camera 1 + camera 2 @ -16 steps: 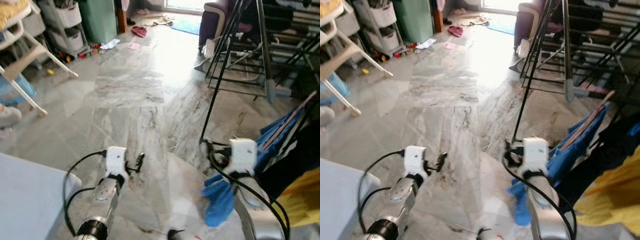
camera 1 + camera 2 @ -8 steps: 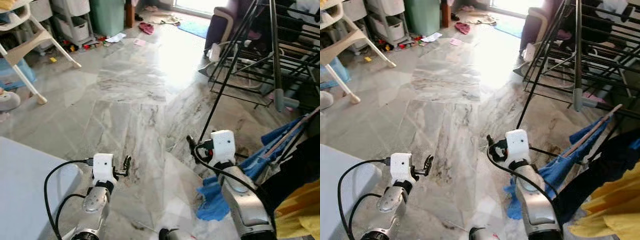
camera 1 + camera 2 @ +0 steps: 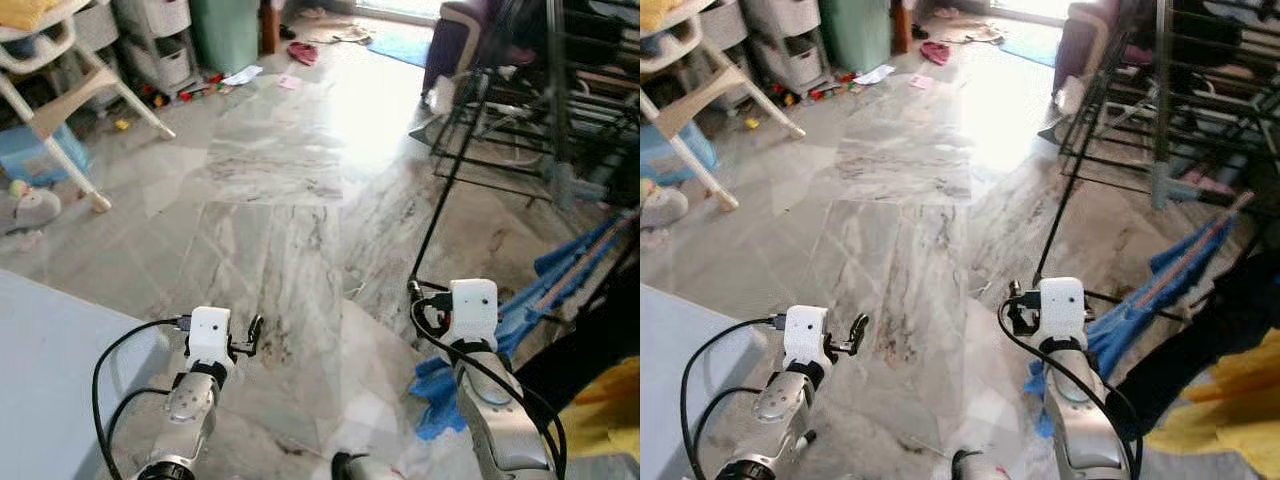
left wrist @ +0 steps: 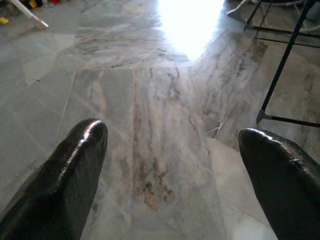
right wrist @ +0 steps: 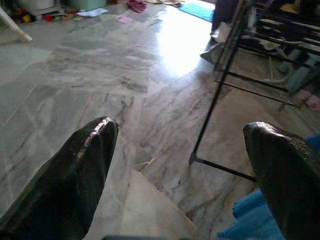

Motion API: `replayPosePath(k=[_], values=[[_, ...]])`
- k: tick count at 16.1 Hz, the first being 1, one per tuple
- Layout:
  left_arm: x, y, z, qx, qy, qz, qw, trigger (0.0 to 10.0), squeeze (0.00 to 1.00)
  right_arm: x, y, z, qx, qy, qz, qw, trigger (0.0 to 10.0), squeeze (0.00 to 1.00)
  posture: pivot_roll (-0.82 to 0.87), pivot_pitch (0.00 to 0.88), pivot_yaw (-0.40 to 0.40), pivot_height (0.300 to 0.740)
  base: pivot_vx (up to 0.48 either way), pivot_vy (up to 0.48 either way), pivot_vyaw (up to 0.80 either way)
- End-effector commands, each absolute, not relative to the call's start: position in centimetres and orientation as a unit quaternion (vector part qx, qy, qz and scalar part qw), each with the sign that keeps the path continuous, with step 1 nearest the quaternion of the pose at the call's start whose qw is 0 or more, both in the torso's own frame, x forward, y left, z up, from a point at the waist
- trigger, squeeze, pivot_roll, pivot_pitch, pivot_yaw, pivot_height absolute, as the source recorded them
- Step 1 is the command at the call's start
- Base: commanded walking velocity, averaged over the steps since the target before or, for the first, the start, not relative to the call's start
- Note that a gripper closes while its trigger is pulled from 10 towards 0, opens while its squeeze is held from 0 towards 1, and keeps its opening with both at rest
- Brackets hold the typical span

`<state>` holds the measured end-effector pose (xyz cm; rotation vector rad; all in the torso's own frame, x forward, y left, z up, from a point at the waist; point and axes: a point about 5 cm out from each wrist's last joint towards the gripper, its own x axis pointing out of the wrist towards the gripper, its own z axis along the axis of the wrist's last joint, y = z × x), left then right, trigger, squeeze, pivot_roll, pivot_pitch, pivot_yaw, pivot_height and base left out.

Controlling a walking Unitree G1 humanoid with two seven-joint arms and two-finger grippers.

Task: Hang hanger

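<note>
A blue garment (image 3: pixel 560 280) hangs over a thin pale rod (image 3: pixel 1212 233) at my right, its lower end pooled on the floor (image 5: pixel 250 220). Behind it stands a black metal drying rack (image 3: pixel 530 90), one thin leg (image 3: pixel 440 210) reaching the floor near my right arm. My right gripper (image 3: pixel 415 297) is held low just left of the garment, open with nothing between its fingers (image 5: pixel 75 170). My left gripper (image 3: pixel 254 331) is held forward over bare marble floor, also open and empty, fingers (image 4: pixel 75 160) wide apart.
A pale blue-grey surface (image 3: pixel 50 380) fills the lower left. A white chair (image 3: pixel 60 85), plastic drawers (image 3: pixel 150 40) and a green bin (image 3: pixel 225 30) line the far left. Yellow cloth (image 3: pixel 600 420) and dark cloth lie at lower right. Marble floor (image 3: pixel 290 200) stretches ahead.
The whole picture has shifted, so the camera has moved. Both arms stay low in front of me with their grippers open; nothing was taken hold of.
</note>
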<state>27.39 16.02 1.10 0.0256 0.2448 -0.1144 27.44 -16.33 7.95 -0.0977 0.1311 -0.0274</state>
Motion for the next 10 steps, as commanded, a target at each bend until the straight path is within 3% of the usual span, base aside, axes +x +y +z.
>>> replayPosePath(k=[1,6,10], values=[[27.6,15.8,1.0,0.017,0.13,-0.067,0.989,10.0,0.0,27.4,-17.1,8.4,-0.047,0.056,-0.03,0.997,10.0,0.0,-0.16,0.129,-0.007,0.74,0.0,-0.24,0.0],[27.5,15.6,0.8,0.015,0.135,-0.073,0.988,10.0,0.0,27.4,-17.0,8.8,-0.05,0.047,-0.034,0.997,10.0,0.0,-0.17,0.126,-0.008,0.74,0.0,-0.26,0.0],[27.4,15.5,0.6,0.011,0.137,-0.074,0.988,10.0,0.0,27.4,-17.7,10.9,-0.106,-0.007,-0.062,0.992,10.0,0.0,-0.17,0.128,-0.012,0.74,0.0,-0.346,0.0]])
